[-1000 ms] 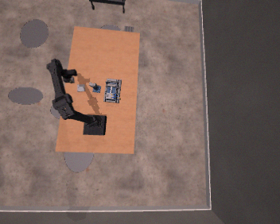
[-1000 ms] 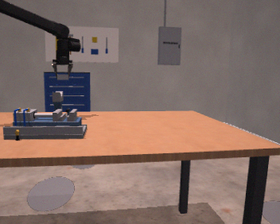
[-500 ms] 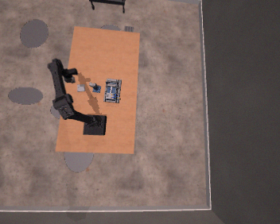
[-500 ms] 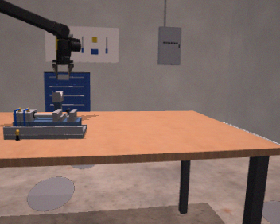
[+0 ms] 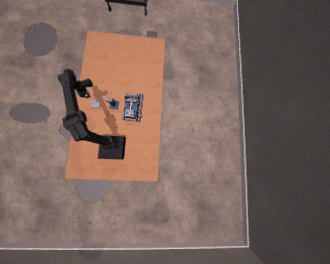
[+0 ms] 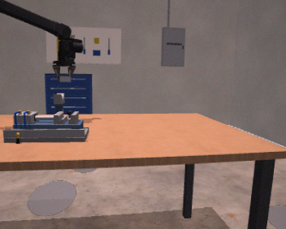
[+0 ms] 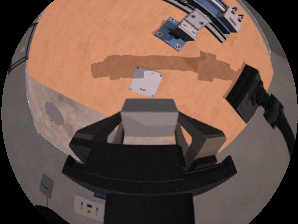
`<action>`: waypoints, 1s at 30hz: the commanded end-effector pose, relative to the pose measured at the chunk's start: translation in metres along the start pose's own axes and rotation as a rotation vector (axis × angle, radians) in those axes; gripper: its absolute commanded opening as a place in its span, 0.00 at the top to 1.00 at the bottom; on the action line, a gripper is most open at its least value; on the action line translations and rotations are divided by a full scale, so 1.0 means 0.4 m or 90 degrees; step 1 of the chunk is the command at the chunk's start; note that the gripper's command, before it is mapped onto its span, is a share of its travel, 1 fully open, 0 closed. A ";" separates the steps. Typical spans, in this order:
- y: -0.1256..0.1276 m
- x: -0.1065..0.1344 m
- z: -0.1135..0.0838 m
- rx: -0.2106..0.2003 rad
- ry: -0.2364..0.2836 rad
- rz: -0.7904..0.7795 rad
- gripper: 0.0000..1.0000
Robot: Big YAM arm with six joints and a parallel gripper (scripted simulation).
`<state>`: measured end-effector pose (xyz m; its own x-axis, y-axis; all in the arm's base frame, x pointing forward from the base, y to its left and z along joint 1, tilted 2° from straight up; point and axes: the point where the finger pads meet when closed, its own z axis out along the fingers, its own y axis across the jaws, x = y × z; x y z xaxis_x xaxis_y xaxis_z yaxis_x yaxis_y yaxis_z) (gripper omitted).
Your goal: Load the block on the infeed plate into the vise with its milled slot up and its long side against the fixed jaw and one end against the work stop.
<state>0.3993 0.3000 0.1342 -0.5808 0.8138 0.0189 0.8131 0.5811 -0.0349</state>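
Note:
My gripper (image 6: 64, 75) (image 7: 149, 113) is shut on the part (image 6: 65, 79) (image 7: 152, 123), a light grey block, and holds it high above the table. In the wrist view the block sits between the two dark fingers. Its slot cannot be made out. The small grey infeed plate (image 7: 145, 83) (image 5: 96, 104) lies bare on the table almost straight below. The V-block (image 7: 174, 32) (image 5: 112, 103) stands beyond it on its blue base. The vise (image 5: 133, 108) (image 6: 47, 126) stands farther on, with its jaws open.
The arm's black base (image 5: 112, 147) stands on the orange table (image 5: 139, 154) (image 6: 165, 138) near its front end. A blue drawer cabinet (image 6: 77, 91) and a wall board stand behind the table. The vise's air cylinder (image 6: 26, 116) points left in the side view.

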 end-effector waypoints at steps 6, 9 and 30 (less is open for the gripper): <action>0.010 -0.035 -0.062 -0.040 -0.002 -0.079 1.00; 0.014 -0.042 -0.072 -0.045 -0.004 -0.110 1.00; -0.019 -0.094 -0.057 -0.035 -0.010 -0.331 1.00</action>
<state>0.4053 0.2717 0.1338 -0.8701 0.4917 0.0327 0.4911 0.8707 -0.0251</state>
